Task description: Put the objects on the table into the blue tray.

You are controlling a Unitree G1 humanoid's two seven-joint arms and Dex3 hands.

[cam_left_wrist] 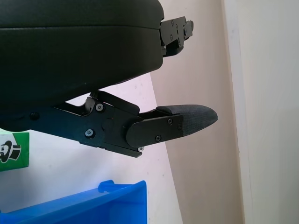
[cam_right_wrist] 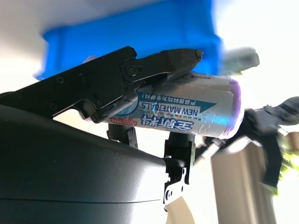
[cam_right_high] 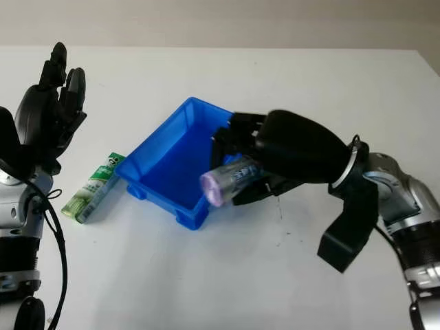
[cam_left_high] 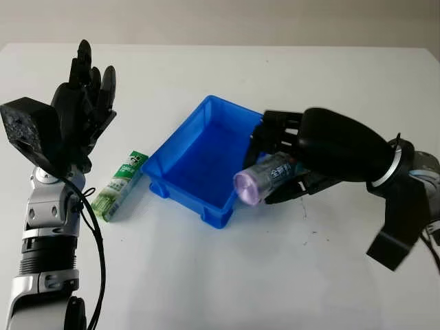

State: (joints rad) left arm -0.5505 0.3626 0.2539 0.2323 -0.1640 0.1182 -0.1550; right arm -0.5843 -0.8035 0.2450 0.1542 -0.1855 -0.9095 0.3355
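Right hand point(cam_left_high: 295, 161) fingers point(cam_right_wrist: 159, 63) wrapped round labelled roll of plastic bags, held at near rim of blue tray point(cam_left_high: 180, 148), not yet inside. Tray interior looks empty. Green toothpaste box point(cam_left_high: 122, 184) on tabletop point(cam_left_high: 220, 275), below raised open left hand point(cam_left_high: 79, 113). Both items left to place.

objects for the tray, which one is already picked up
The purple-ended cylinder: the right hand grips it at the blue tray's rim. The green box lies on the table, beside the open left hand.
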